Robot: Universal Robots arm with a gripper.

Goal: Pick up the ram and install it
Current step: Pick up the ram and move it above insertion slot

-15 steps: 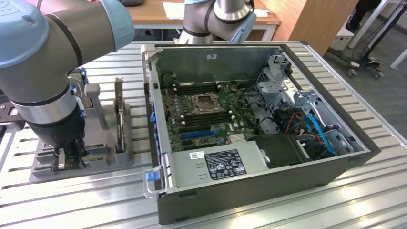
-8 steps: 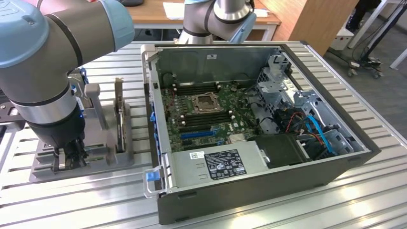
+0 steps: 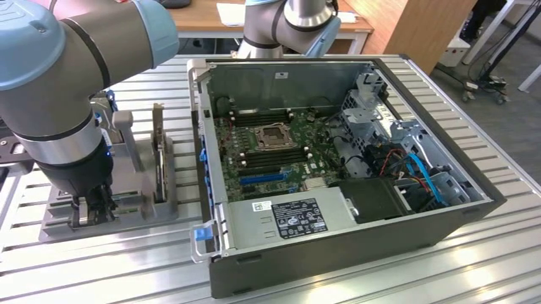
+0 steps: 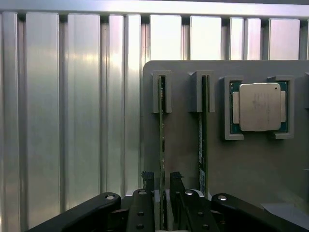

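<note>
Down at the grey holder, the black jaws stand parted astride the ram, one flat finger on each side of it with a sliver of gap showing on both sides, so nothing is gripped. The ram is a thin green board standing on its long edge, its far end seated in a small raised slot of the matte plastic holder. Just beside the jaws, a second stick of the same narrow shape stands parallel in its own slot. Beyond that, further from the jaws, a square processor with a dull metal lid lies flat in a framed recess.

The holder sits on a worktop of ribbed, shiny aluminium slats. The arm comes down nearly vertical onto it: a fat silver tube with pale-blue joint caps, then a black wrist pointing straight at the holder. Well apart from the jaws, towards the exterior view's right, an open dark steel computer case lies on its side, its green motherboard facing up.
</note>
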